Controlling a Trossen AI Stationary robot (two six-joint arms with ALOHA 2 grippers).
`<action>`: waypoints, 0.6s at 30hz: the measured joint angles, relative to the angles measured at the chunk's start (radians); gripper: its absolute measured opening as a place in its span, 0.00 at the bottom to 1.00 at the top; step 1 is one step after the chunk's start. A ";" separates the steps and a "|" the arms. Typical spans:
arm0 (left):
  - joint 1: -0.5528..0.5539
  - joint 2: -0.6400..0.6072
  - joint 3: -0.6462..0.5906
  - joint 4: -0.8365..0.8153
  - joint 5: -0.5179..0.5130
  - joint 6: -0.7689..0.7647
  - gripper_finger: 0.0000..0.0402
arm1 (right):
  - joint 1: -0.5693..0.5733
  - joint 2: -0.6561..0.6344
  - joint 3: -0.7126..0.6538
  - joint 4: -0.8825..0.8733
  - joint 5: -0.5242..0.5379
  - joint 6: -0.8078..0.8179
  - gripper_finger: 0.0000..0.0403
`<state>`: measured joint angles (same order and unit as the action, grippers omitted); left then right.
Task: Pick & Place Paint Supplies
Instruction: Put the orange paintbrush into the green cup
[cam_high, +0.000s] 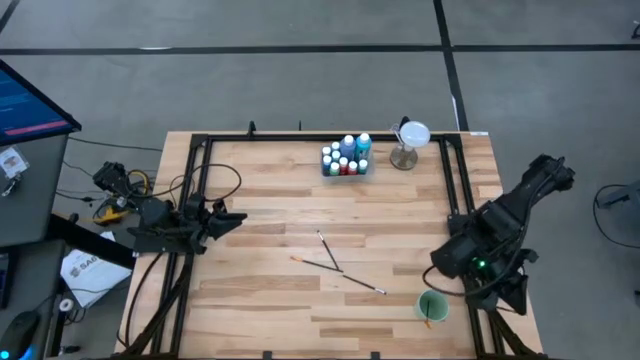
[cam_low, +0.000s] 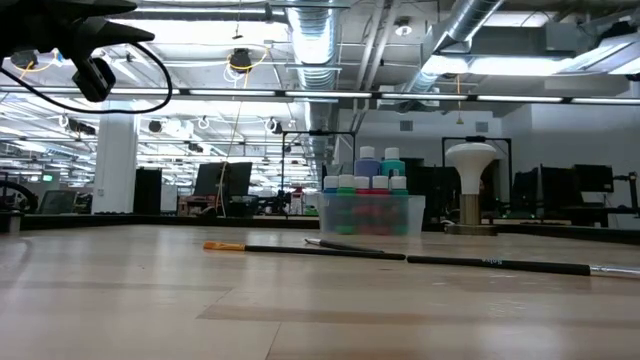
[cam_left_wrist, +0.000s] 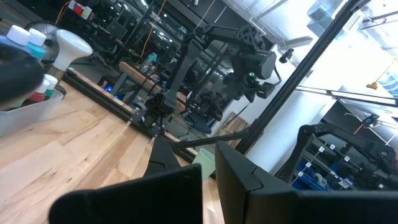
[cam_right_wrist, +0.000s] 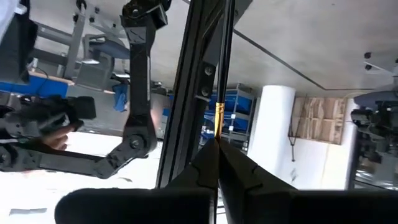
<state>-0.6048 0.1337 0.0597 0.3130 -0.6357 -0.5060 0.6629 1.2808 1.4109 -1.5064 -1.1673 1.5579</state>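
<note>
Several white-capped paint bottles stand in a clear bin (cam_high: 346, 158) at the table's far edge, also in the low view as the bin (cam_low: 365, 210). Three thin dark paintbrushes (cam_high: 325, 250) (cam_high: 355, 280) lie flat mid-table. My right gripper (cam_right_wrist: 217, 149), on the right arm (cam_high: 480, 250) near the table's right edge, is shut on another thin dark brush (cam_right_wrist: 219, 118). Just nearer than that arm stands the green cup (cam_high: 432, 305). My left gripper (cam_high: 238, 218) waits shut and empty at the left edge, above the table. My right gripper pinches the thin brush between its two fingertips, at the brush's gold end (cam_right_wrist: 218, 132). The brush runs along the fingers and sticks out past their tips. It is lifted clear of the table.
A white-topped stemmed stand (cam_high: 410, 140) is right of the bin. The green cup shows an orange tip (cam_high: 428, 320) inside. Black frame rails (cam_high: 455, 180) run along the table's left and right sides. Bare wood lies between the bin and the loose brushes.
</note>
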 joint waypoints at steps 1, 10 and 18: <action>0.000 0.000 0.000 0.001 0.000 0.000 0.00 | -0.002 0.012 0.000 0.000 -0.002 -0.012 0.00; 0.000 0.000 0.000 0.003 0.000 0.000 0.00 | -0.031 0.133 0.000 -0.006 -0.014 -0.181 0.00; 0.000 0.000 0.000 0.003 0.000 0.000 0.00 | -0.082 0.167 0.000 -0.070 -0.018 -0.334 0.00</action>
<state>-0.6044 0.1337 0.0597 0.3164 -0.6357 -0.5060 0.5810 1.4478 1.4105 -1.5763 -1.1849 1.2244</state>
